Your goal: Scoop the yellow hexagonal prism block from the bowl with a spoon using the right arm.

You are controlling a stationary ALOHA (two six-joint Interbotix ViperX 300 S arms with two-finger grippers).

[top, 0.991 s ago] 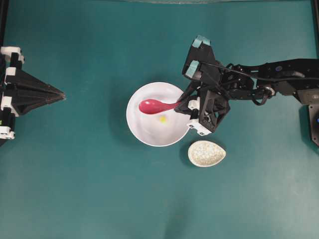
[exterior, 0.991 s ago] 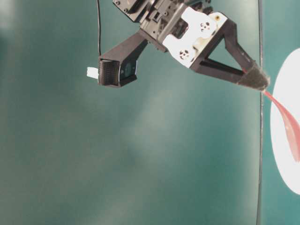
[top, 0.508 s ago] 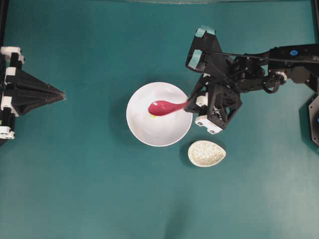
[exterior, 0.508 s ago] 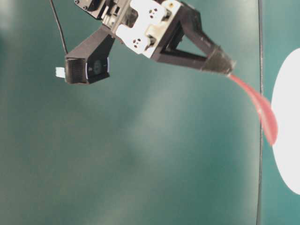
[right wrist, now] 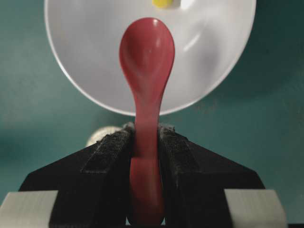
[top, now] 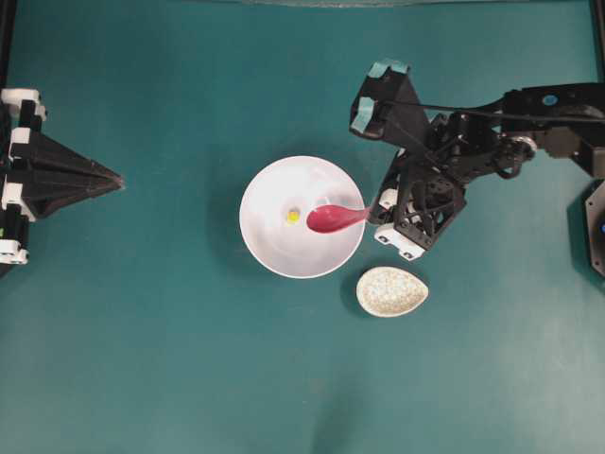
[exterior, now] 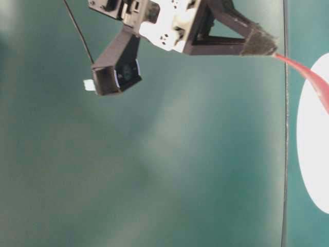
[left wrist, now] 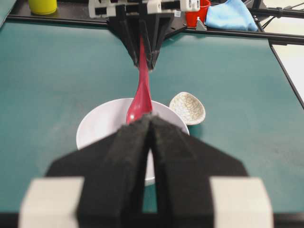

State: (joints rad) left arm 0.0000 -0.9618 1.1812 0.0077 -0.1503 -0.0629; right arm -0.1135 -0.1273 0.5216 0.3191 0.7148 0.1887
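inside the large round white bowl point(top: 274, 248) lies the tiny yellow hexagonal block point(top: 293, 217), just beside the empty scoop of the glossy pink-red spoon point(top: 333, 218). right gripper point(top: 371, 210) clamps the handle; left gripper point(top: 117, 178) closed. since earlier, the spoon drew back rightward, uncovering the block. speckled oval dish point(top: 391, 291) nearby.

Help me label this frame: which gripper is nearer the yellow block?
Right. The right gripper, holding the spoon, sits at the bowl rim near the yellow block; the left gripper is parked far off.
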